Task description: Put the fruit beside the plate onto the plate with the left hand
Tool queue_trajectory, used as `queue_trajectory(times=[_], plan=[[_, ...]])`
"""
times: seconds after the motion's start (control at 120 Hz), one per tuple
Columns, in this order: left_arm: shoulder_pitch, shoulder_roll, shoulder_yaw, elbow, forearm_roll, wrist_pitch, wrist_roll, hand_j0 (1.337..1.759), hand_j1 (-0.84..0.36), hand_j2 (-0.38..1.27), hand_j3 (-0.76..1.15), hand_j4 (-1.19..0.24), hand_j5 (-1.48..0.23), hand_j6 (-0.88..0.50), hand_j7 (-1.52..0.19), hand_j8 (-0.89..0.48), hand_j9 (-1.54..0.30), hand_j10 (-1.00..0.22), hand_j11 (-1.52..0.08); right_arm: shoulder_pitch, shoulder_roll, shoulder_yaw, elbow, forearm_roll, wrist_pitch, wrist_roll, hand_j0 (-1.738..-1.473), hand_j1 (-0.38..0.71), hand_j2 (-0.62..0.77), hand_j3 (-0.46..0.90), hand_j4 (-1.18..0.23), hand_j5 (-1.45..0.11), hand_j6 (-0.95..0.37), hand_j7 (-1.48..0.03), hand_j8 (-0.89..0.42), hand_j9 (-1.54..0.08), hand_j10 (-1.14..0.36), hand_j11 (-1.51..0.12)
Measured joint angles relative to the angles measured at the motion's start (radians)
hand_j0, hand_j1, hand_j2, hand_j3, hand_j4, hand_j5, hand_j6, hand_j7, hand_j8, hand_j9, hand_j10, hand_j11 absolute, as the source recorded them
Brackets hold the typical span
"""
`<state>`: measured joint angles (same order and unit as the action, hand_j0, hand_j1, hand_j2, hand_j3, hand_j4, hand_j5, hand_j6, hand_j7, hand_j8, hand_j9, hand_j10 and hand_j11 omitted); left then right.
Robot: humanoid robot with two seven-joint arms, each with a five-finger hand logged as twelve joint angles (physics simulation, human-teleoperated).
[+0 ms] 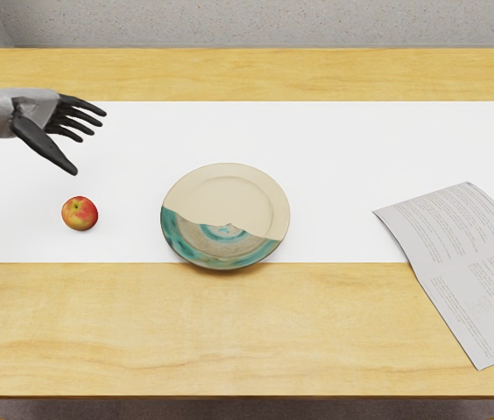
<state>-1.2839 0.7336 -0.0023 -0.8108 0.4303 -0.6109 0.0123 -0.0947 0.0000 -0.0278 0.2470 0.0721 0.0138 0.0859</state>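
A small red and yellow apple (80,213) lies on the white table runner, left of the plate. The plate (226,192) is cream with a teal and grey glaze on its near side, and nothing lies on it. My left hand (65,131) comes in from the left edge and hovers above and behind the apple. Its dark fingers are spread and hold nothing, with the thumb pointing down toward the apple. A clear gap separates hand and apple. No right arm shows.
An open printed booklet (466,262) lies at the right, partly over the table's edge region. A white runner (335,157) crosses the wooden table (229,332). A grey wall lies behind the far edge.
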Motion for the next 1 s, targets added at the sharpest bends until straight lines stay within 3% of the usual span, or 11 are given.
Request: queue_trajectory(times=[0.117,0.167,0.208,0.275,0.308,0.358,0.425,0.492,0.583,0.783,1.0], plan=[[-0.015,-0.005,0.0,-0.001,0.0,0.0,0.002,1.658,0.05,0.06,0.0,-0.25,-0.32,-0.25,-0.32,-0.25,-0.32,-0.25,-0.32,0.0,0.0,0.001,0.0,0.001,0.0,0.0,-1.658,-0.31,-0.01,0.0,-0.04,-0.05,-0.04,-0.05,-0.04,-0.05,-0.04,-0.05],[-0.042,-0.001,0.0,-0.004,0.002,0.0,0.041,1.658,0.05,0.06,0.0,-0.25,-0.32,-0.25,-0.32,-0.25,-0.32,-0.25,-0.32,0.001,0.0,0.002,0.0,0.001,0.0,0.0,-1.658,-0.31,-0.01,0.0,-0.04,-0.05,-0.04,-0.05,-0.04,-0.05,-0.04,-0.05],[-0.096,0.0,0.001,-0.028,0.005,0.0,0.127,1.658,0.05,0.06,0.0,-0.25,-0.32,-0.25,-0.32,-0.25,-0.32,-0.25,-0.32,0.001,0.0,0.002,0.0,0.001,0.0,0.0,-1.658,-0.31,-0.01,0.0,-0.04,-0.05,-0.04,-0.05,-0.04,-0.05,-0.04,-0.05],[-0.148,0.005,0.001,-0.109,0.021,0.0,0.325,1.658,0.05,0.05,0.0,-0.25,-0.32,-0.25,-0.32,-0.25,-0.32,-0.25,-0.32,0.001,0.0,0.002,0.0,0.001,0.0,-0.001,-1.658,-0.31,-0.01,0.0,-0.04,-0.05,-0.04,-0.05,-0.04,-0.05,-0.04,-0.05],[-0.175,0.036,0.0,-0.16,0.036,0.0,0.4,1.658,0.05,0.05,0.0,-0.25,-0.32,-0.25,-0.32,-0.25,-0.32,-0.25,-0.32,0.0,0.0,0.002,0.0,0.001,0.0,-0.001,-1.658,-0.31,-0.01,0.0,-0.04,-0.05,-0.04,-0.05,-0.04,-0.05,-0.04,-0.05],[-0.194,0.09,-0.002,-0.275,0.109,0.0,0.476,1.658,0.05,0.05,0.0,-0.25,-0.32,-0.25,-0.32,-0.25,-0.32,-0.25,-0.32,0.0,0.0,0.001,0.0,0.001,0.0,-0.001,-1.658,-0.31,-0.01,0.0,-0.04,-0.05,-0.04,-0.05,-0.04,-0.05,-0.04,-0.05],[-0.201,0.109,-0.006,-0.418,0.204,0.0,0.534,1.658,0.05,0.05,0.0,-0.25,-0.32,-0.25,-0.32,-0.25,-0.32,-0.25,-0.32,-0.001,0.0,0.001,0.0,0.001,0.0,-0.001,-1.658,-0.31,-0.01,0.0,-0.04,-0.05,-0.04,-0.05,-0.04,-0.05,-0.04,-0.05],[-0.191,0.098,-0.007,-0.522,0.334,0.002,0.564,1.658,0.05,0.05,0.0,-0.25,-0.32,-0.25,-0.32,-0.25,-0.32,-0.25,-0.32,-0.002,0.0,0.0,0.0,0.001,0.0,-0.001,-1.658,-0.31,-0.01,0.0,-0.04,-0.05,-0.04,-0.05,-0.04,-0.05,-0.04,-0.05],[-0.14,0.061,-0.002,-0.591,0.498,0.088,0.584,1.658,0.05,0.05,0.0,-0.25,-0.33,-0.25,-0.33,-0.25,-0.33,-0.25,-0.32,-0.003,0.0,0.0,0.0,0.002,0.0,-0.001,-1.658,-0.31,-0.01,0.0,-0.04,-0.05,-0.04,-0.05,-0.04,-0.05,-0.04,-0.05],[0.016,-0.011,0.0,-0.638,0.75,0.397,0.597,1.658,0.05,0.05,0.0,-0.25,-0.33,-0.26,-0.33,-0.26,-0.33,-0.25,-0.33,-0.003,0.0,-0.001,0.0,0.002,0.0,-0.001,-1.658,-0.31,-0.01,0.0,-0.04,-0.05,-0.04,-0.05,-0.04,-0.05,-0.04,-0.05],[0.096,-0.016,0.007,-0.694,0.805,0.477,0.598,1.658,0.05,0.05,0.0,-0.26,-0.33,-0.26,-0.33,-0.26,-0.33,-0.26,-0.33,-0.004,0.0,-0.002,0.0,0.002,0.0,-0.001,-1.658,-0.31,-0.01,0.0,-0.04,-0.05,-0.04,-0.05,-0.04,-0.05,-0.04,-0.05]])
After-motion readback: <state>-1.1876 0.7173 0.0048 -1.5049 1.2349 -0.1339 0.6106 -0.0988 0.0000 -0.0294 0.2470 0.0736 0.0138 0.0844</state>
